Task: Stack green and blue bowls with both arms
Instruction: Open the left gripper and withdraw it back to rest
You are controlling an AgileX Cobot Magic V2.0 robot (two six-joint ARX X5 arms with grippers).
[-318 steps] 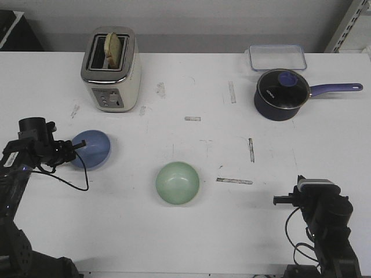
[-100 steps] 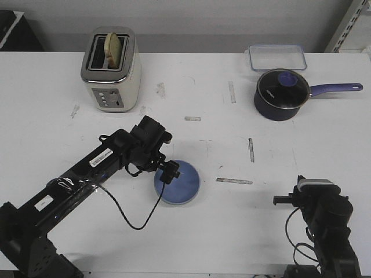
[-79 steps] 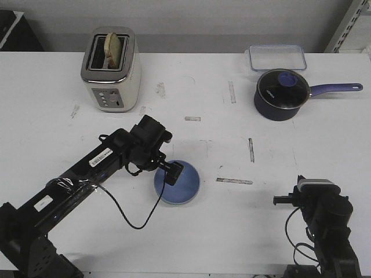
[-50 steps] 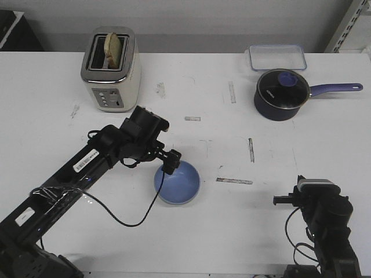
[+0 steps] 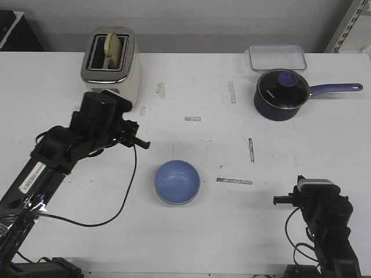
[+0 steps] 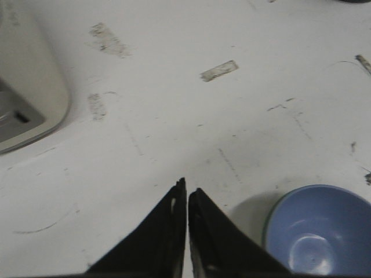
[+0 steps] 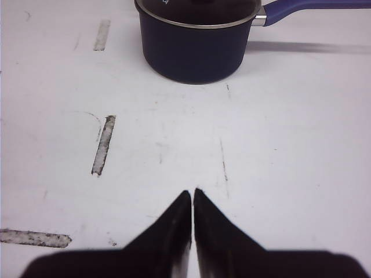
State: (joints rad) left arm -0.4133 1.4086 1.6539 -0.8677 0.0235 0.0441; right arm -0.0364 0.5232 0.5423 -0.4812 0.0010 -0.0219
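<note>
The periwinkle blue bowl [image 5: 177,182] sits upright in the middle of the table, nested in the mint green bowl, of which only a thin green rim [image 6: 266,227] shows in the left wrist view. The blue bowl also shows there [image 6: 320,231]. My left gripper [image 5: 145,145] is shut and empty, above the table to the left of and behind the bowls, apart from them; it also shows in the left wrist view [image 6: 186,186]. My right gripper [image 5: 276,200] is shut and empty near the front right; in the right wrist view [image 7: 192,191] only bare table lies under it.
A cream toaster [image 5: 110,69] with bread stands at the back left, close behind my left arm. A dark blue saucepan [image 5: 282,95] with a long handle and a clear lidded box [image 5: 277,57] stand at the back right. Tape marks dot the table.
My left gripper brought the blue bowl from the left onto the green bowl, let it go, then drew back up and to the left. The right arm has not moved.
</note>
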